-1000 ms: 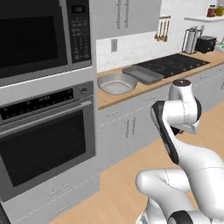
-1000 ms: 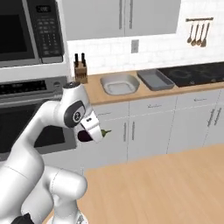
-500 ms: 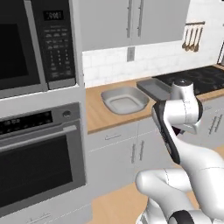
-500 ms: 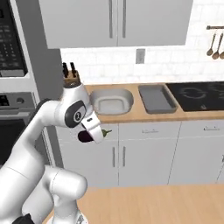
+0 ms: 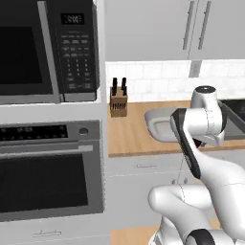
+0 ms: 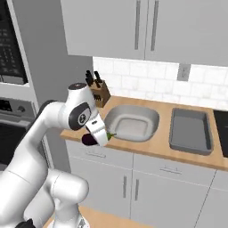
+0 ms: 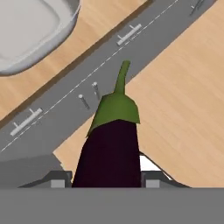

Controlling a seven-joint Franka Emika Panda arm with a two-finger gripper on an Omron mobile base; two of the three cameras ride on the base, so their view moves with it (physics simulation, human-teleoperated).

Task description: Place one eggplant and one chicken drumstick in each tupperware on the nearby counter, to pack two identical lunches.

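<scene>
Gripper (image 6: pixel 97 136) clamped on eggplant (image 7: pixel 111 144), stem forward, carried just short of counter (image 6: pixel 160 147) edge, near left of light grey tupperware (image 6: pixel 131 122); darker tray (image 6: pixel 190 131) sits right; both empty.

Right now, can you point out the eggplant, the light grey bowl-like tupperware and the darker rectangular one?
eggplant (image 7: pixel 111 148): hand view, on its dark purple body below the green cap.
light grey tupperware (image 6: pixel 131 125): right base view, on its inner floor.
darker grey tupperware (image 6: pixel 190 133): right base view, on its flat bottom.
</scene>
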